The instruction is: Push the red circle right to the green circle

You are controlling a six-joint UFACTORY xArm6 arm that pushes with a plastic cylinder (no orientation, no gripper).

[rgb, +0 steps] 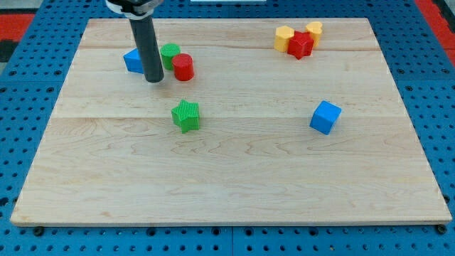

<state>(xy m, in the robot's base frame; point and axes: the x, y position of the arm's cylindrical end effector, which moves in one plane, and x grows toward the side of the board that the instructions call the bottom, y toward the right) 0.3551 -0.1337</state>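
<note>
The red circle (183, 67) stands near the view's top left, touching the lower right side of the green circle (170, 55). My tip (154, 80) rests on the board just left of and slightly below the red circle, under the green circle. The dark rod rises from it and hides part of a blue block (133, 61) to its left.
A green star (186, 116) lies below the red circle. A blue cube (325, 117) sits at the right. A red star (301, 45), a yellow hexagon (284, 38) and a yellow heart (314, 30) cluster at the top right. The wooden board (234, 178) lies on a blue pegboard.
</note>
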